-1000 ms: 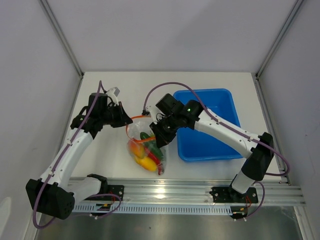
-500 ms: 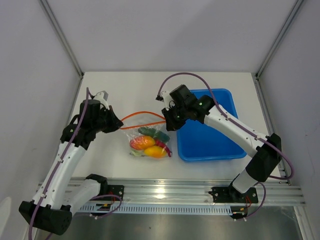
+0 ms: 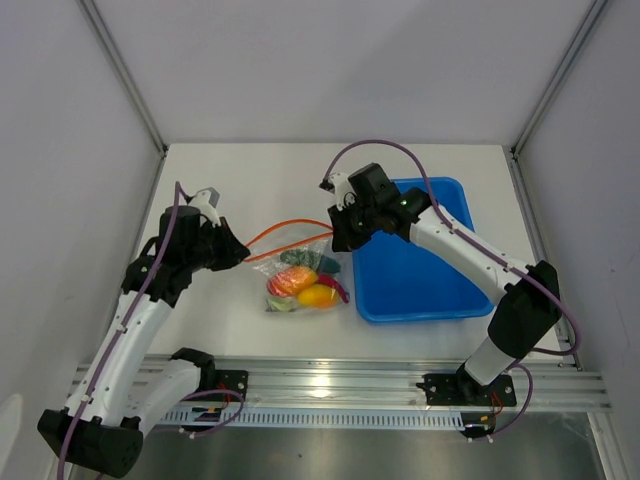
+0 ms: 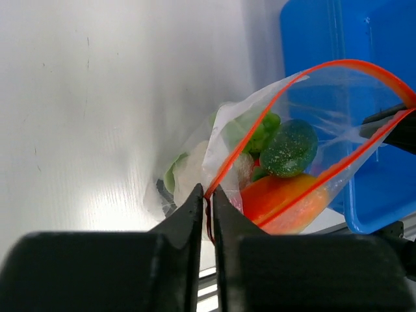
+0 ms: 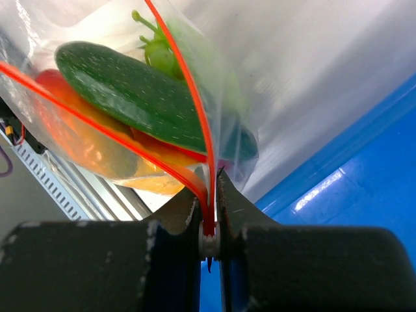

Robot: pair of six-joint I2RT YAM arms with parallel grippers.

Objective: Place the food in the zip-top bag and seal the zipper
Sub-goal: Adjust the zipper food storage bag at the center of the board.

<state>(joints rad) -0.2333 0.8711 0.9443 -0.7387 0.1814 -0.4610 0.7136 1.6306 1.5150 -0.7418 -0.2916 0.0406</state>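
Note:
The clear zip-top bag [image 3: 303, 283] lies in the middle of the table with the food [image 3: 300, 284] inside: orange and red pieces, green grapes [image 4: 260, 133], a dark green cucumber [image 5: 130, 97]. Its red-orange zipper [image 3: 290, 233] is stretched between both grippers and its two strips still gape apart. My left gripper [image 3: 238, 254] is shut on the zipper's left end [image 4: 209, 195]. At the right end, by the tray's corner, my right gripper [image 3: 338, 238] is shut on the zipper [image 5: 209, 214].
A blue rectangular tray [image 3: 420, 290] stands right of the bag, its left wall close under the right gripper. White walls enclose the table on three sides. An aluminium rail [image 3: 380, 385] runs along the near edge.
The two grippers have pulled apart, left one leftward and right one up and right, stretching the bag's mouth from a round opening into a long narrow one. The bag has settled farther back and flatter.

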